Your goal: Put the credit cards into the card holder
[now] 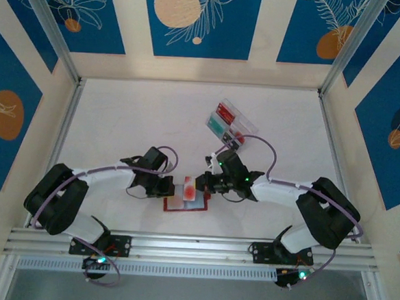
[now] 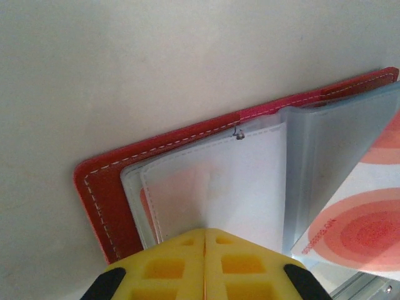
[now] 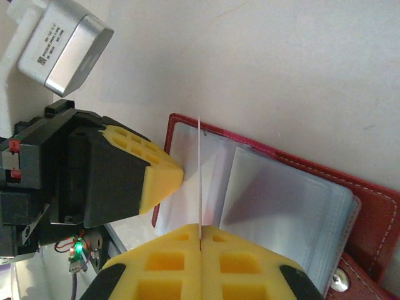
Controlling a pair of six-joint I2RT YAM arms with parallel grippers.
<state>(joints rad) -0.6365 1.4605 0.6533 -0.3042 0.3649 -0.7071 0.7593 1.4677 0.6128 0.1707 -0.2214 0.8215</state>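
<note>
The right claw [image 3: 200, 234] is closed on a card [image 2: 365, 234], white with red rings, pinched by its long edge and held aslant, face up, over the open card holder [image 2: 103, 187]. The holder lies flat on the worktop [image 2: 156, 62] between the two arms, red cover down and pale pocket pages [image 2: 212, 181] fanned upward. The left claw [image 2: 204, 234] is closed too, its tips at the left part of those pages; whether it pinches a page or only presses on it I cannot tell.

The card looks light, thin and stiff, with a slick face, so it could pivot or slip if its leading edge catches on a pocket mouth. A grip on the trailing edge suits it, leaving most of its width free to slide in. The pages look soft and floppy and will likely buckle under a push, and the holder seems light enough to skid, so steadying it near the spine should help.

The other cards [image 1: 219, 126] sit in a clear box [image 1: 231, 123] farther back
</note>
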